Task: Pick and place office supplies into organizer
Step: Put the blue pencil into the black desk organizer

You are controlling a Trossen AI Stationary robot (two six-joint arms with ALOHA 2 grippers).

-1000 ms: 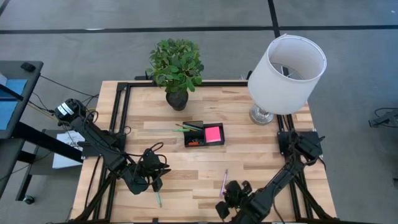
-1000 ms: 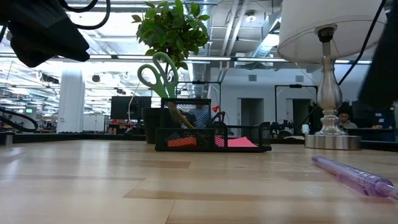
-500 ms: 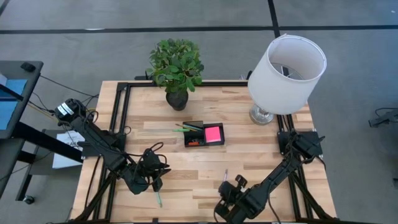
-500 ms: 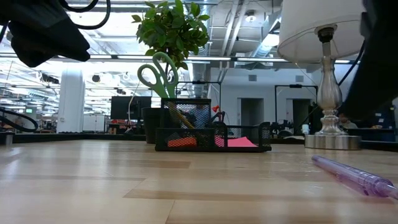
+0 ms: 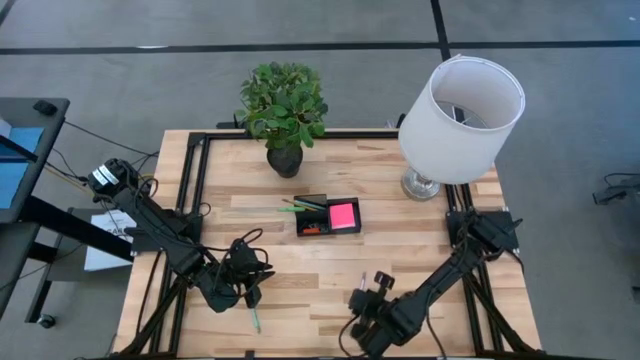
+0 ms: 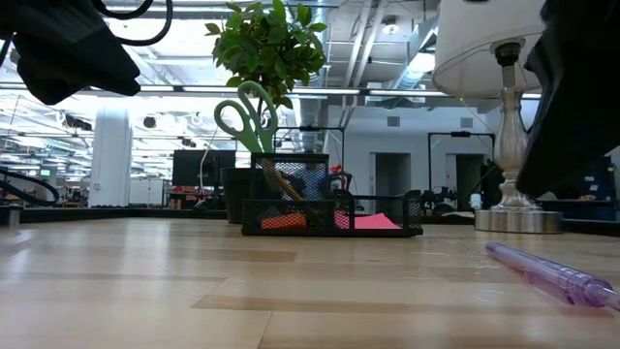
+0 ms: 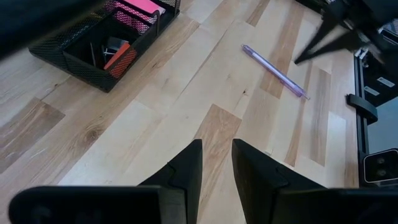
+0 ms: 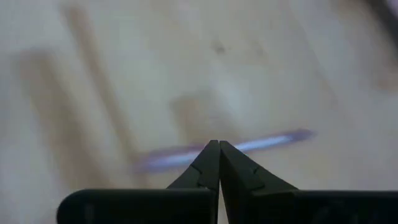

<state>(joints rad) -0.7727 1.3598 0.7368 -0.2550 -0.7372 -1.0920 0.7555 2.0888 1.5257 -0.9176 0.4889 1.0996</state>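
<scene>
The black mesh organizer [image 5: 315, 222] stands mid-table, holding a pink sticky pad [image 5: 343, 214], red bits and green-handled scissors [image 6: 247, 116] that stand upright in it. A purple pen [image 6: 552, 275] lies flat on the wood near the front edge. My right gripper [image 5: 360, 305] hovers shut just above it; in its wrist view the shut tips [image 8: 218, 144] sit in front of the blurred pen [image 8: 273, 142]. My left gripper [image 7: 216, 163] waits at the front left, open by a narrow gap with nothing in it. A teal pen [image 5: 255, 320] lies beside it.
A potted plant [image 5: 283, 105] stands at the far edge behind the organizer. A lamp with a white shade [image 5: 460, 115] stands on its metal base [image 5: 422, 185] at the far right. Bare wood lies between the organizer and the front edge.
My right gripper has swung a little toward the table's left, over the purple pen, and its wrist has rolled; it stays shut. More of the right arm now shows in the low view. The pen has not moved.
</scene>
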